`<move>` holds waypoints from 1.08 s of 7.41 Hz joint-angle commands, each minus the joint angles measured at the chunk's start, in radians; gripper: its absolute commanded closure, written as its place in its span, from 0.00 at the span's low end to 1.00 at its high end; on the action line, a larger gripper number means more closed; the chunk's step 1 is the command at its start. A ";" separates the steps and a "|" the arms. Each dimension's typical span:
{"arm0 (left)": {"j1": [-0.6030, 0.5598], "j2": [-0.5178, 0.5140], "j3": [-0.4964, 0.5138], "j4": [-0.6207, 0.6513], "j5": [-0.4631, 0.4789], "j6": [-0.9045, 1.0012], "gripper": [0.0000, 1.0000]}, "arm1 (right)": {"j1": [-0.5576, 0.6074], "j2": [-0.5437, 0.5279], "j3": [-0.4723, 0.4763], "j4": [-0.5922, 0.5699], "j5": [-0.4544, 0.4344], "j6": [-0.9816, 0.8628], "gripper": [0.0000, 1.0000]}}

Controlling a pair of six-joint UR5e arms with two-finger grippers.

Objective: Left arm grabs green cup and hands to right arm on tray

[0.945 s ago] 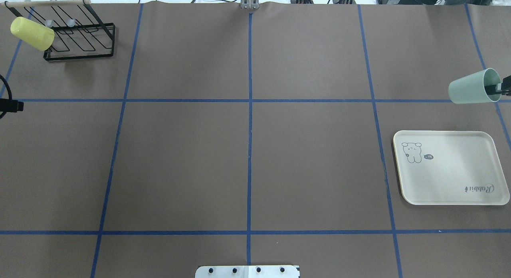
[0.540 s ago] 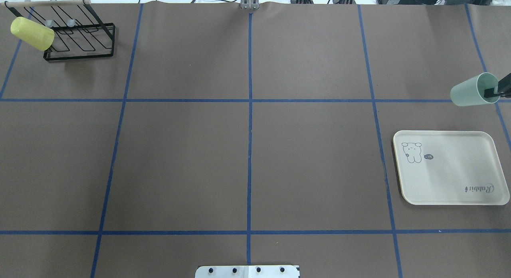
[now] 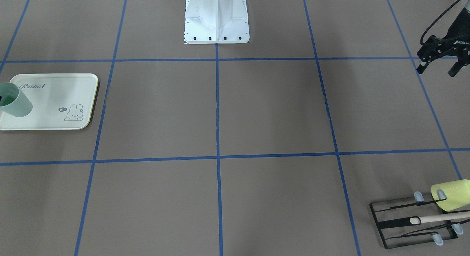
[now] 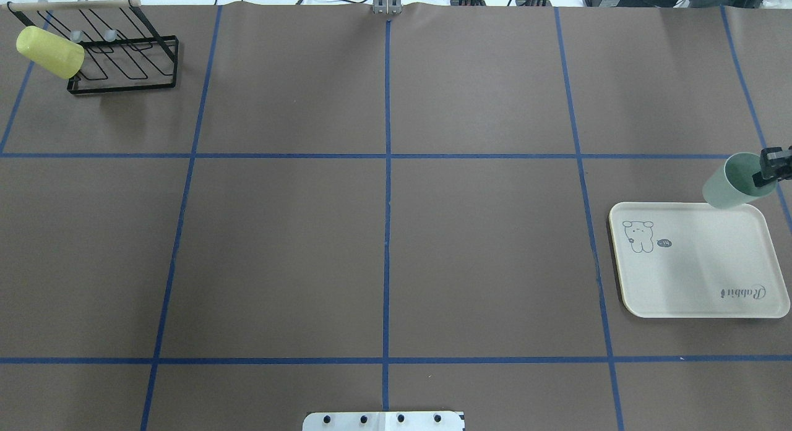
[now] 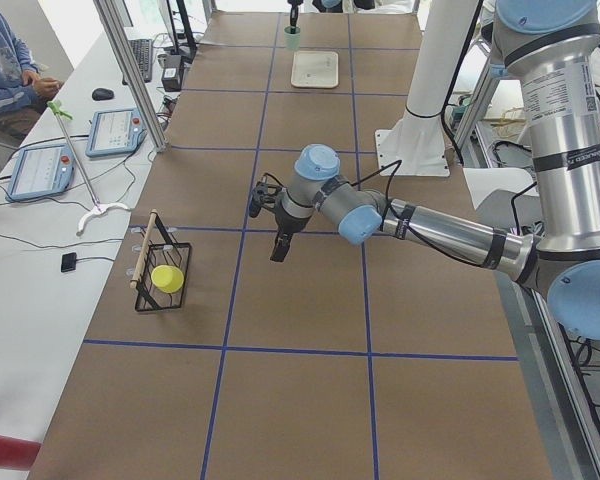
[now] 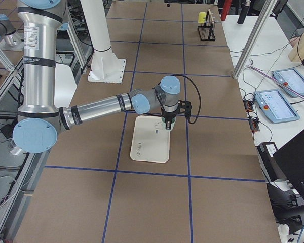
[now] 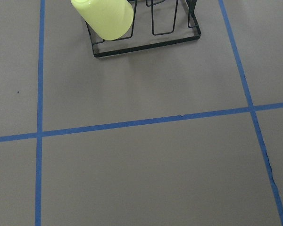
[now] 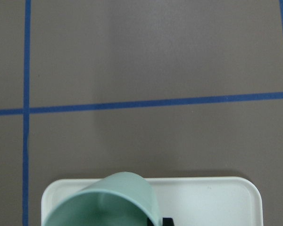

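The pale green cup (image 4: 730,185) hangs tilted over the far right edge of the cream tray (image 4: 693,276), its mouth facing right. My right gripper (image 4: 766,173) is shut on the cup's rim, with one finger inside it. The right wrist view shows the cup (image 8: 108,202) above the tray's rim (image 8: 212,188). In the front-facing view the cup (image 3: 15,101) overlaps the tray (image 3: 55,98) at the left edge. My left gripper (image 3: 438,68) is open and empty, far from the cup, above the table on the rack's side.
A black wire rack (image 4: 127,63) stands at the far left corner with a yellow-green cup (image 4: 49,51) hung on it; both show in the left wrist view (image 7: 146,33). The robot's white base (image 3: 216,21) is at the table's near edge.
The right gripper has carried the green cup nearer, from the blue line to over the tray's far edge, and tipped it more upright. The left gripper has left the overhead view.
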 commanded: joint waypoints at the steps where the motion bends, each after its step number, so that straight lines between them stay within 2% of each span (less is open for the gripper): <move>1: -0.002 0.000 -0.001 0.000 -0.003 -0.001 0.00 | -0.062 0.012 -0.043 -0.047 -0.007 -0.045 1.00; 4: -0.005 0.000 -0.001 0.000 -0.003 -0.001 0.00 | -0.139 0.024 -0.068 -0.041 -0.004 -0.040 1.00; 6: -0.007 0.000 -0.003 0.000 -0.003 -0.001 0.00 | -0.147 0.052 -0.114 -0.041 -0.004 -0.042 0.95; 7: -0.007 0.000 -0.007 0.000 -0.003 -0.001 0.00 | -0.147 0.054 -0.128 -0.039 -0.004 -0.042 0.78; 8: -0.007 0.000 -0.007 0.000 -0.002 -0.004 0.00 | -0.145 0.050 -0.128 -0.015 -0.004 -0.037 0.23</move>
